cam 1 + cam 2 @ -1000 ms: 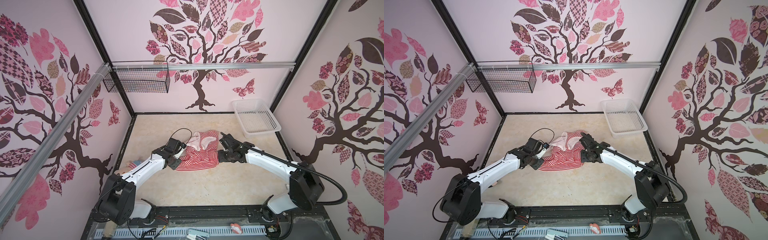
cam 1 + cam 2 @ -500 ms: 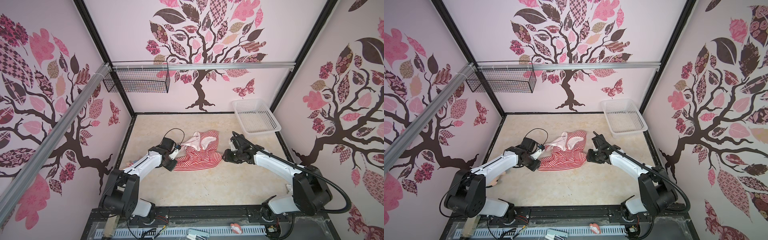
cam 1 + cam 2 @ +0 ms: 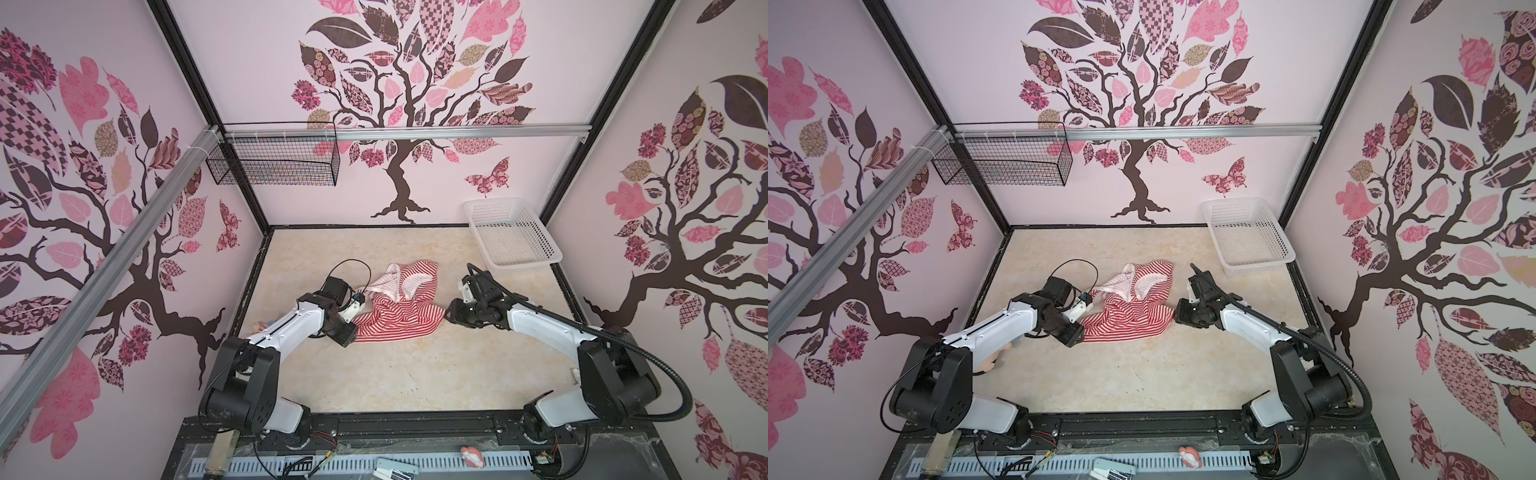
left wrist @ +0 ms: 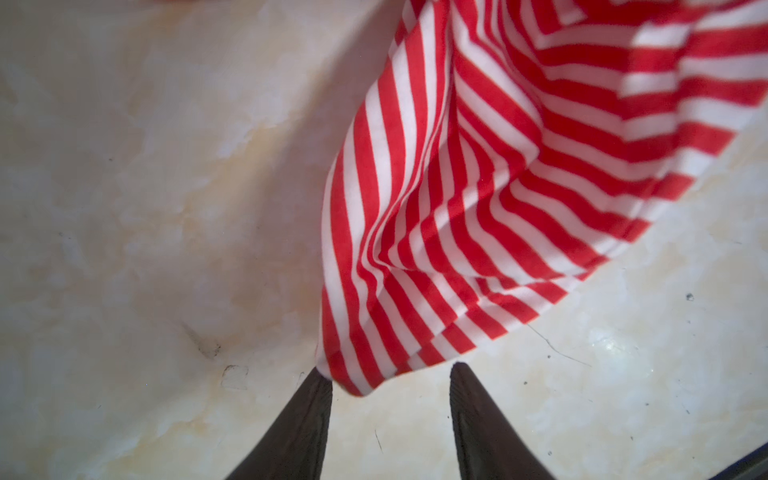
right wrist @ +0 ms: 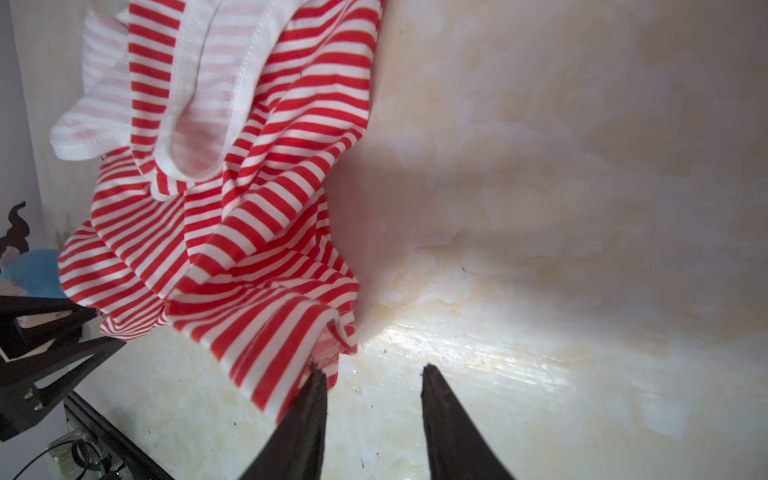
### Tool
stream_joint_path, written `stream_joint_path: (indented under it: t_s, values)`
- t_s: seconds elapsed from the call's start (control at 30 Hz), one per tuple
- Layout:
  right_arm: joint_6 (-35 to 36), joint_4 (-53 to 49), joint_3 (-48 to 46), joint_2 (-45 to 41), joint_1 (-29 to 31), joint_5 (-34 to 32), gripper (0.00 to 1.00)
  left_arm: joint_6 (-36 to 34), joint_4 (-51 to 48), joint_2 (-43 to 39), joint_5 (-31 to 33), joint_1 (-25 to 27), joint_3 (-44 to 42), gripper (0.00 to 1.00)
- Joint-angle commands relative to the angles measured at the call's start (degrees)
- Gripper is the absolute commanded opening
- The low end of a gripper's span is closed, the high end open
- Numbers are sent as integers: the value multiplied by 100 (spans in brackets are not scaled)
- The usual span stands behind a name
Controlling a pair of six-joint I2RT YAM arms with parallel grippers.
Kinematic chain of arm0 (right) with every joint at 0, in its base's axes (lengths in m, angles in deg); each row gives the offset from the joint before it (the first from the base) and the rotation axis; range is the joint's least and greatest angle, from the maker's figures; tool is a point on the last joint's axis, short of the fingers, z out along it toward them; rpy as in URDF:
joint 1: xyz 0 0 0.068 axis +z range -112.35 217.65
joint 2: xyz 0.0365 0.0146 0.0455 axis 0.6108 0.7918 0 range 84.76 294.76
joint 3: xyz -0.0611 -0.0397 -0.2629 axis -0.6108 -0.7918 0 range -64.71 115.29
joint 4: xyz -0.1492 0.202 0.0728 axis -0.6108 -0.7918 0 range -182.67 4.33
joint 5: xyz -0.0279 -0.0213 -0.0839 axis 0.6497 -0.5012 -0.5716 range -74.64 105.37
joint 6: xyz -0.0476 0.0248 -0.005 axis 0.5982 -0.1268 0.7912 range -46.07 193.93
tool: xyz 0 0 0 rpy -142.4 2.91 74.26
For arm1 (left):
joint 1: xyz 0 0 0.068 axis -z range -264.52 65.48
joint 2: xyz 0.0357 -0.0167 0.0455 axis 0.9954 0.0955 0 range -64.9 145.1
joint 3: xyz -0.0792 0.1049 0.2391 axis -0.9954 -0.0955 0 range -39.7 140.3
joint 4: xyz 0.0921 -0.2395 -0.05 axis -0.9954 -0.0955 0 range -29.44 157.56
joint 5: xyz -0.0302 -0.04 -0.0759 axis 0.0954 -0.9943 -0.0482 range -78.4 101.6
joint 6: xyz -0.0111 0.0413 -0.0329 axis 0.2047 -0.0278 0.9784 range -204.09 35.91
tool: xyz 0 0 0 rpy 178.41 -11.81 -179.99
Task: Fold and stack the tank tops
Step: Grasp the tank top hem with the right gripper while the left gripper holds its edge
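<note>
One tank top (image 3: 399,309) (image 3: 1131,309), with thin red-and-white stripes and white trim, lies crumpled in the middle of the table. My left gripper (image 3: 348,332) (image 3: 1074,332) sits low at its near left corner. In the left wrist view this gripper (image 4: 390,376) is open, and the tank top's (image 4: 478,187) corner tip reaches just between the fingertips, touching one. My right gripper (image 3: 451,312) (image 3: 1178,312) is at the garment's right edge. It (image 5: 372,370) is open too, with the tank top's (image 5: 232,208) hem against one fingertip and bare table between the two.
A white plastic basket (image 3: 511,232) (image 3: 1246,232) stands at the back right corner. A black wire basket (image 3: 274,160) hangs on the back wall at the left. A pinkish soft thing (image 3: 994,357) lies half hidden under the left arm.
My right gripper has pulled back from on top of the tank top to its right edge. The left gripper has shifted slightly toward the near left corner, and the cloth has settled lower.
</note>
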Motion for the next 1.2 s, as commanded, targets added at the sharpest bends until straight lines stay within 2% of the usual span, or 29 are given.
stream_joint_path:
  t_s: [0.0, 0.2, 0.43, 0.77, 0.9, 1.17]
  values:
    - [6, 215, 234, 198, -17, 363, 45, 57, 118, 37, 85, -5, -60, 50]
    - [54, 428, 377, 384, -15, 671, 47, 72, 151, 28, 133, -59, -102, 51]
    - [141, 583, 651, 824, -12, 680, 47, 39, 73, 81, 205, -77, -80, 51]
    - [430, 528, 717, 1026, -17, 547, 21, 114, 37, 71, 188, -86, 1, 50]
    - [400, 516, 699, 903, -12, 604, 0, 136, 30, 102, 231, -86, 3, 51]
    - [404, -81, 662, 103, -3, 79, 0, 152, -58, 36, -77, -99, 67, 51]
